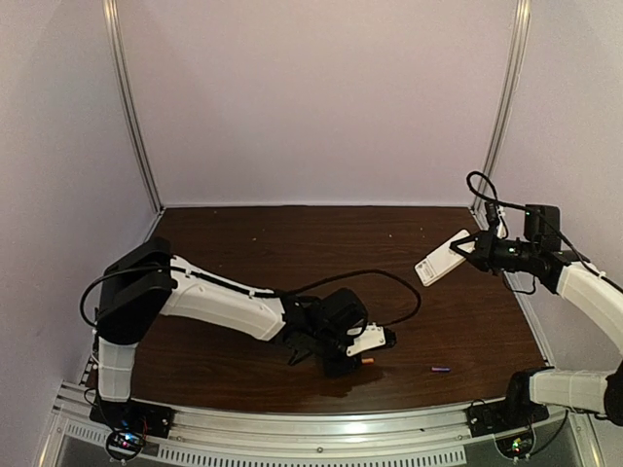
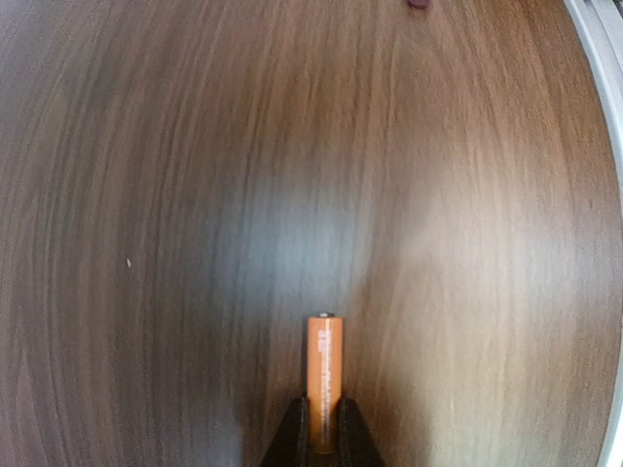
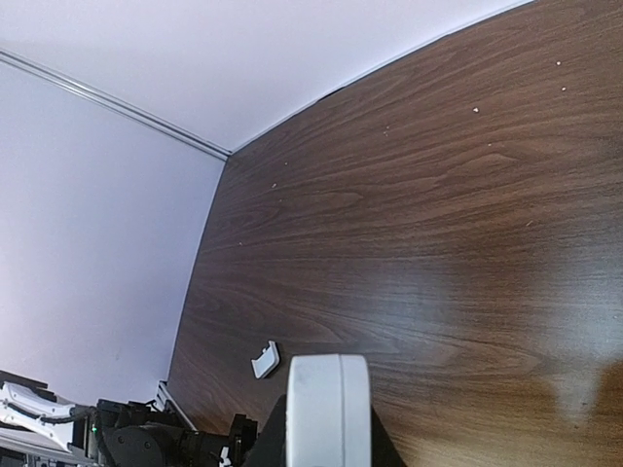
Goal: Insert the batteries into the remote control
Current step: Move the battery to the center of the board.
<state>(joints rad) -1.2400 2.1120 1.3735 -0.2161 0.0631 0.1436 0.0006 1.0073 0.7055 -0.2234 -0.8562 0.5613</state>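
An orange battery (image 2: pixel 324 370) is pinched by its rear end in my left gripper (image 2: pixel 324 440), which is shut on it low over the table near the front (image 1: pixel 364 361). The battery points to the right along the wood. A purple battery (image 1: pixel 440 369) lies loose on the table to the right of it, and its end shows at the top edge of the left wrist view (image 2: pixel 419 3). The white remote control (image 1: pixel 443 258) is held up above the table at the right in my right gripper (image 1: pixel 469 247), which is shut on it. Only its blank end face (image 3: pixel 331 404) shows in the right wrist view.
A small white flat cover piece (image 3: pixel 265 359) lies on the table beside the left gripper (image 1: pixel 372 341). A black cable (image 1: pixel 389 282) loops over the table behind the left arm. Pale walls enclose the table on three sides, and a metal rail (image 1: pixel 292 420) runs along the front edge.
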